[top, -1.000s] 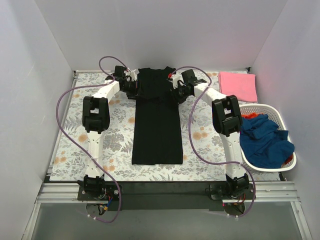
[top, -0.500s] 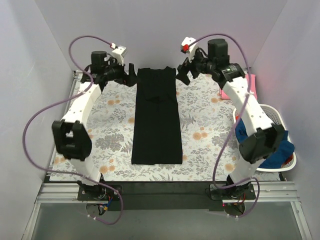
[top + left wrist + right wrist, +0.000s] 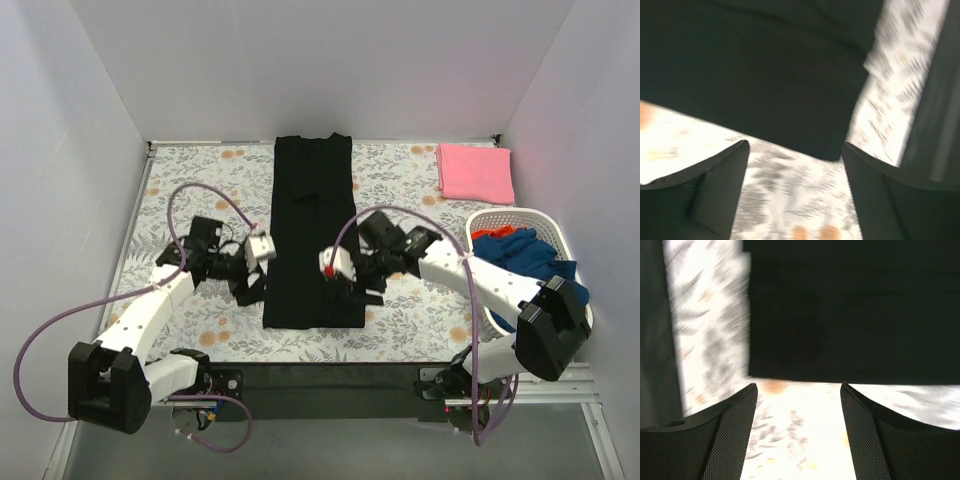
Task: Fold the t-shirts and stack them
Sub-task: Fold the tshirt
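The black shirt lies flat down the middle of the cover, already narrowed to a long strip that runs from the far edge toward my bases. My left gripper hangs low at the strip's near left corner and my right gripper at its near right corner. Both have their jaws wide apart with nothing between them. Each wrist view shows a hem corner just ahead of the fingers, blurred, with bare cover under the gap.

I judge the step in hand to be the lengthwise fold of this shirt, starting from the hem. Next, each gripper needs to drop onto its corner, pinch all the layers together, then carry the hem toward the collar evenly so the strip does not skew.

The pink shirt sits folded at the far right, the likely stack. A blue shirt waits in the basket.
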{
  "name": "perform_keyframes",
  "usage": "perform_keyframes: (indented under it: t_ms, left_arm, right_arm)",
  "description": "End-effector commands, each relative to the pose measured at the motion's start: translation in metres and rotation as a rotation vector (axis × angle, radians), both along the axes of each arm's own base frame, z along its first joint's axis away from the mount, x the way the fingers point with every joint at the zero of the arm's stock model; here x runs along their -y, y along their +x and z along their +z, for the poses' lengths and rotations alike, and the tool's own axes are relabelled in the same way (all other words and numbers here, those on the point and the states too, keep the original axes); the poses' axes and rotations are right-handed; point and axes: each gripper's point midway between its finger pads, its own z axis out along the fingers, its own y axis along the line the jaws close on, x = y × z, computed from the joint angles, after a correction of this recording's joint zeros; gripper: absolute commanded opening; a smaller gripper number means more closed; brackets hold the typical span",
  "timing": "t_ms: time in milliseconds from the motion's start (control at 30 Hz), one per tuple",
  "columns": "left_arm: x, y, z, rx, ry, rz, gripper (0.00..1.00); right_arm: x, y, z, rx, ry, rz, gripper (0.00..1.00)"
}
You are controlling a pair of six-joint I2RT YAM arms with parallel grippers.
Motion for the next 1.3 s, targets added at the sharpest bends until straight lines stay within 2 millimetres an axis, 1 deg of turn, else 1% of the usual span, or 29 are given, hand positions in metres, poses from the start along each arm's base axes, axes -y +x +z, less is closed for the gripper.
perform_keyframes:
  t_ms: [0,33,67,133,167,200,267,400,467,567,633,667,833,900,1000,1133,1167,1233,1267]
  left_arm:
    - [0.002,-0.043,-0.028,0.106,0.091,-0.226,0.70]
    - [0.003,-0.049,-0.034,0.109,0.107,-0.249,0.63]
    - [0.001,-0.051,-0.040,0.118,0.137,-0.258,0.59]
    - [0.004,-0.060,-0.055,0.098,0.155,-0.289,0.56]
    - [0.003,-0.062,-0.062,0.080,0.173,-0.297,0.53]
    - [0.006,-0.068,-0.069,0.068,0.183,-0.317,0.51]
    - [0.006,-0.068,-0.076,0.057,0.201,-0.314,0.50]
    - [0.005,-0.067,-0.087,0.073,0.230,-0.321,0.49]
    - [0.005,-0.068,-0.090,0.069,0.232,-0.323,0.49]
    - [0.006,-0.074,-0.094,0.042,0.233,-0.328,0.48]
    - [0.006,-0.078,-0.097,0.039,0.244,-0.337,0.47]
    - [0.005,-0.079,-0.098,0.045,0.247,-0.343,0.47]
    - [0.006,-0.084,-0.104,0.041,0.259,-0.354,0.47]
    - [0.006,-0.084,-0.109,0.033,0.267,-0.347,0.48]
    - [0.004,-0.084,-0.115,0.036,0.285,-0.345,0.50]
    - [0.002,-0.085,-0.125,0.029,0.317,-0.339,0.50]
    - [0.001,-0.086,-0.127,0.024,0.326,-0.339,0.50]
    - [-0.001,-0.088,-0.132,0.010,0.342,-0.342,0.46]
    - [-0.002,-0.090,-0.133,0.006,0.348,-0.345,0.45]
  right_arm:
    - [0.004,-0.032,-0.023,0.039,-0.025,0.097,0.70]
    - [0.001,-0.041,-0.030,0.039,-0.028,0.119,0.68]
    - [0.001,-0.042,-0.037,0.042,-0.031,0.121,0.64]
    - [0.002,-0.046,-0.059,0.029,-0.054,0.132,0.60]
    - [0.002,-0.047,-0.065,0.031,-0.061,0.133,0.56]
    - [0.000,-0.049,-0.069,0.033,-0.064,0.141,0.55]
    - [-0.004,-0.052,-0.078,0.052,-0.062,0.156,0.53]
    - [-0.005,-0.058,-0.087,0.046,-0.065,0.172,0.50]
    - [-0.008,-0.060,-0.086,0.052,-0.060,0.181,0.50]
    - [-0.013,-0.065,-0.087,0.046,-0.056,0.204,0.49]
    - [-0.012,-0.070,-0.092,0.037,-0.067,0.216,0.48]
    - [-0.012,-0.071,-0.095,0.033,-0.072,0.218,0.46]
    - [-0.002,-0.079,-0.106,0.021,-0.098,0.231,0.45]
    - [0.002,-0.079,-0.110,0.024,-0.111,0.226,0.46]
    - [0.010,-0.080,-0.121,0.020,-0.139,0.218,0.46]
    - [0.022,-0.085,-0.137,0.002,-0.179,0.207,0.45]
    - [0.023,-0.085,-0.139,0.004,-0.181,0.203,0.40]
    - [0.027,-0.086,-0.144,0.001,-0.196,0.199,0.34]
    - [0.030,-0.085,-0.147,0.006,-0.208,0.193,0.27]
